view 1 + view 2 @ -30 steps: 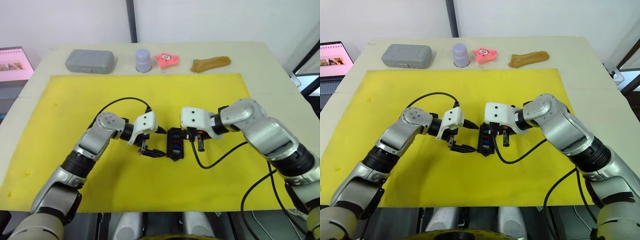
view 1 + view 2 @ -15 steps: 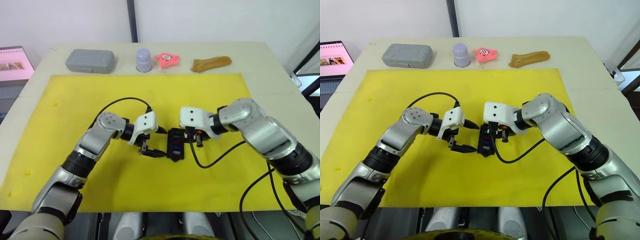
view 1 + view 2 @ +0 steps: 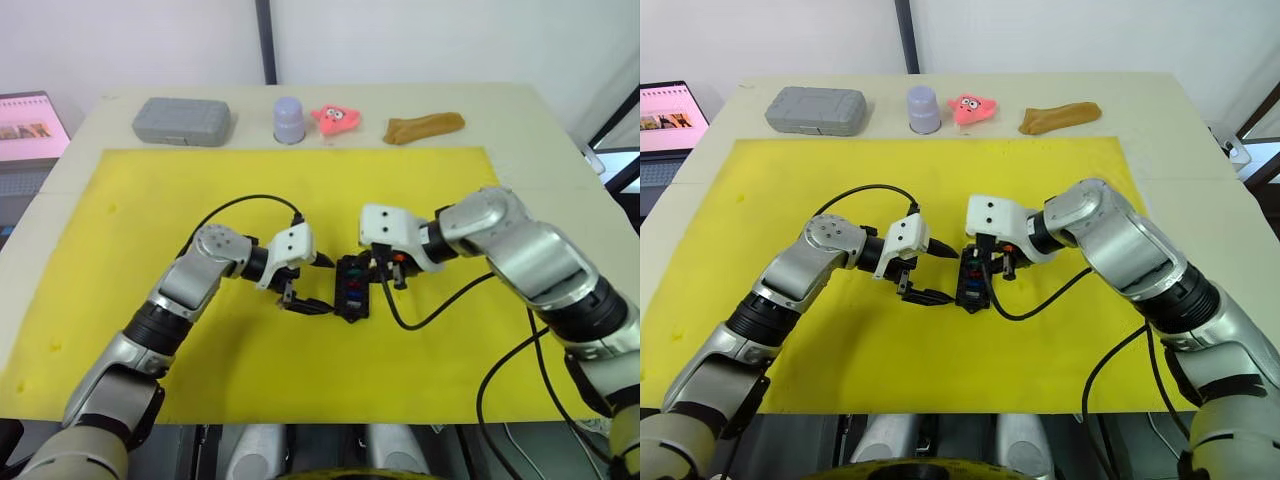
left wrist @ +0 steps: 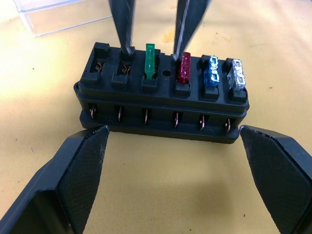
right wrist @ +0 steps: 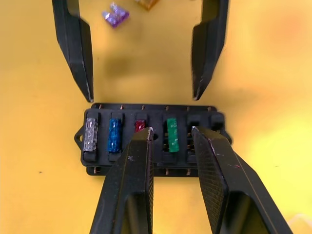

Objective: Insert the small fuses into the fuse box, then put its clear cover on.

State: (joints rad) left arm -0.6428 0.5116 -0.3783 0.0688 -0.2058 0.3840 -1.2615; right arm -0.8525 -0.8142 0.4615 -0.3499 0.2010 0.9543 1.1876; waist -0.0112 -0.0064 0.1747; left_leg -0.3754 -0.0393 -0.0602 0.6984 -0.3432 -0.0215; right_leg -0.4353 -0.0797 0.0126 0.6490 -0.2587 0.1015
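The black fuse box (image 3: pixel 351 290) lies mid-mat, holding grey, blue, red and green small fuses (image 4: pixel 150 61); the green one stands taller than the rest, and two end slots are empty. My right gripper (image 5: pixel 171 130) is open, its fingers (image 4: pixel 123 27) straddling the green fuse (image 5: pixel 172 135) with small gaps either side. My left gripper (image 4: pixel 173 131) is open wide at the box's long side, pads (image 4: pixel 83 165) apart from it. A purple fuse (image 5: pixel 115 14) and a yellow-brown one (image 5: pixel 146 4) lie loose on the mat. The clear cover (image 4: pixel 63 14) lies just beyond the box.
The yellow mat (image 3: pixel 150 220) covers the table. Along the far edge stand a grey case (image 3: pixel 182 121), a lavender cup (image 3: pixel 288 119), a pink toy (image 3: pixel 336 118) and a brown object (image 3: pixel 424 127). A laptop (image 3: pixel 30 125) sits at far left. Black cables loop beside both wrists.
My right gripper's fingers have drawn up a little over the box. The left arm and the fuse box have stayed put.
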